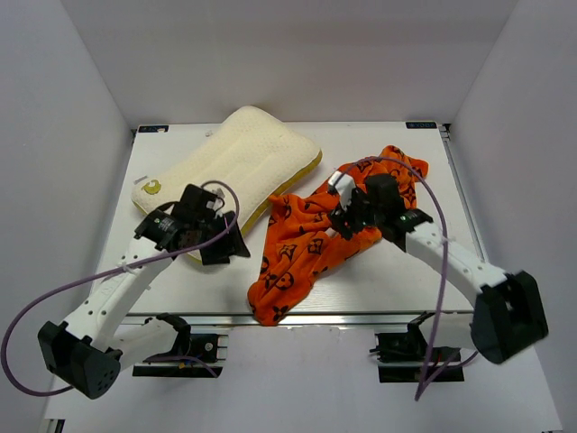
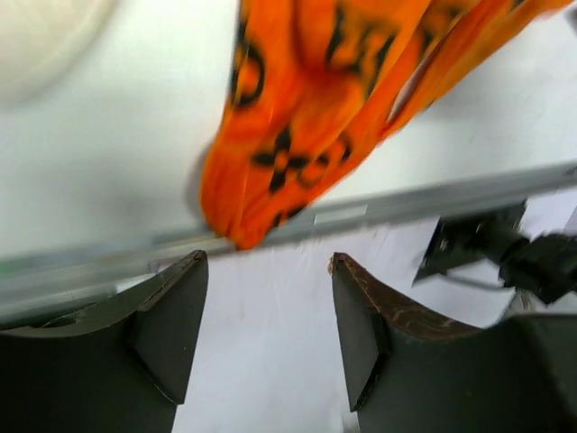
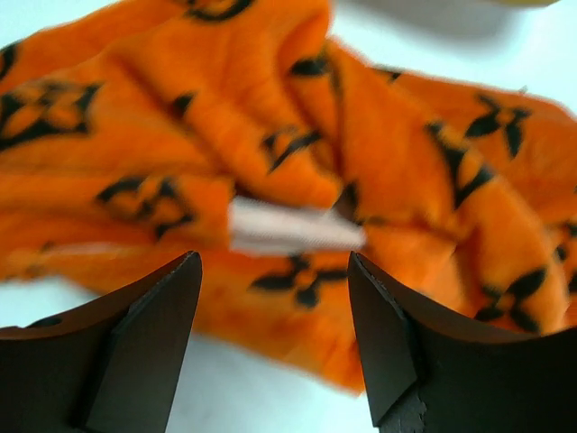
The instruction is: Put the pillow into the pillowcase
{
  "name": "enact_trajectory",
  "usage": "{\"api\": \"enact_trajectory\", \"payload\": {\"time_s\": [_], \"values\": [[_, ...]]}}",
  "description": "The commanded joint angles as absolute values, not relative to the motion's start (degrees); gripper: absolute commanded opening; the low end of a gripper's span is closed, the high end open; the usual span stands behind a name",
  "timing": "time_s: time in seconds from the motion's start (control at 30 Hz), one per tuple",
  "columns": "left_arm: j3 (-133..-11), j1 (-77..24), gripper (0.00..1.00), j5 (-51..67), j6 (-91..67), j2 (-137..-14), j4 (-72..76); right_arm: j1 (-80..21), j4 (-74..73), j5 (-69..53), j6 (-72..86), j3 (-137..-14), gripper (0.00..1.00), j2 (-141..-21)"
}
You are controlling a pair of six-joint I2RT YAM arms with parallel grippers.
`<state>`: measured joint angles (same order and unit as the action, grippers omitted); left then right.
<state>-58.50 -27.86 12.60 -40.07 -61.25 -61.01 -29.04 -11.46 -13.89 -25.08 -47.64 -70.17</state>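
The pillow [image 1: 230, 171] lies on the far left part of the white table [image 1: 397, 280]. It is big, thick and cream, and it sits slanted. It has a yellow band [image 1: 302, 176] along its right side and a small yellow mark [image 1: 153, 188] at its left end. It is not inside anything.

Just to the right of it lies the pillowcase [image 1: 315, 234]. It is bright orange with black flower and star shapes. It is all crumpled into a long, lumpy strip that runs from the far right down to the near edge of the table. Its far left side comes very close to the pillow's yellow band, but I cannot tell if they touch. A small white tag [image 3: 297, 230] shows among the folds.

The left gripper [image 1: 230, 245] is by the near corner of the pillow, over the bare table between pillow and case. In its own camera the left gripper's two dark fingers stand apart with nothing between them [image 2: 266, 271], and the orange end of the case hangs in front.

The right gripper [image 1: 347, 216] is over the upper middle of the case. Its fingers [image 3: 153, 334] stand wide apart too. The orange cloth and the tag are just past them, and nothing is pinched.
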Motion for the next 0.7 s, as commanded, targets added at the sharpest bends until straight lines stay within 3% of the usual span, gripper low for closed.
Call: {"api": "enact_trajectory", "payload": {"time_s": [0.0,0.3,0.67], "values": [[-62.7,-27.9,0.67,4.7,-37.0,-60.4,-59.2,-27.6,-2.1,-13.5,-26.7,-55.9,0.70,-78.8],[-58.1,-27.9,0.65,5.5,-38.3,-72.4,-34.2,-27.2,-5.3,-17.8,-32.0,-70.3,0.69,-97.4],[-66.1,-27.9,0.64,5.5,-35.2,-92.3,-25.5,-27.3,-11.5,-20.9,-32.7,-73.9,0.69,-103.6]]}}
